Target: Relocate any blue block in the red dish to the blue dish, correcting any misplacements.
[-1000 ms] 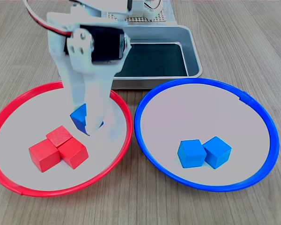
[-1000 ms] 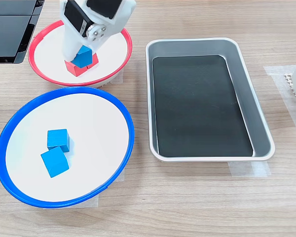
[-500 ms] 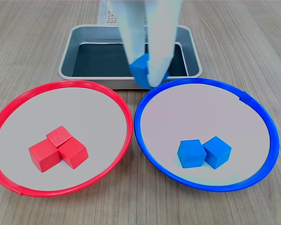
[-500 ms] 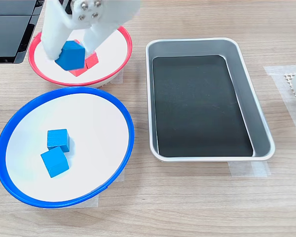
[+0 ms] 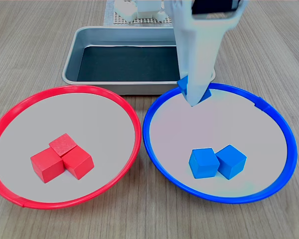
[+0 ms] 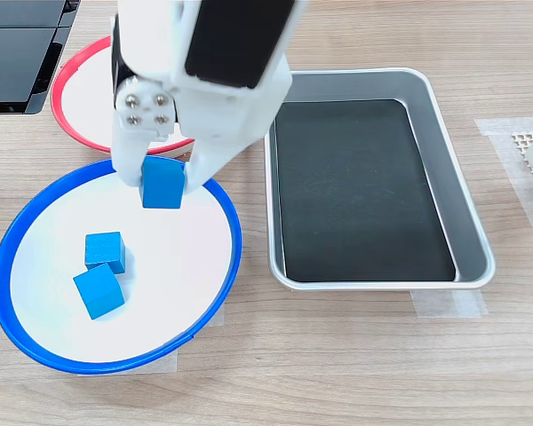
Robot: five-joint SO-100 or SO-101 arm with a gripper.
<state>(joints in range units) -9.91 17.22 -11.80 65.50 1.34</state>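
The white fingers (image 6: pixel 133 173) are drawn in tight on a blue block (image 6: pixel 163 185), pinching it from either side with no slack showing; in the first exterior view the same block (image 5: pixel 193 89) peeks out on both sides of the narrow finger tips (image 5: pixel 194 97). The block hangs in the air, clear of any surface, above the blue dish (image 6: pixel 215 286). In the second exterior view it sits over the dish's twelve-to-one o'clock part, just inside the rim; in the first exterior view it is also near twelve o'clock of the blue dish (image 5: pixel 284 130), by the edge nearest the metal tray (image 5: pixel 84 42).

Above the fingers the arm's white housing and a dark motor block rise out of the top of both exterior views.

Lower in the blue dish lie two more blue cubes (image 5: pixel 217 162), touching side by side, toward six o'clock in the first exterior view and toward eight o'clock in the second exterior view (image 6: pixel 101 272).

The red dish (image 5: pixel 114 99) holds three red cubes (image 5: pixel 62 158) bunched together, touching, and no blue one that I can see. In the second exterior view the arm covers much of the red dish (image 6: pixel 71 133).

The tray (image 6: pixel 462 240) has a dark liner and sits on the wood-grain worktop (image 5: pixel 40 40) beside both dishes.
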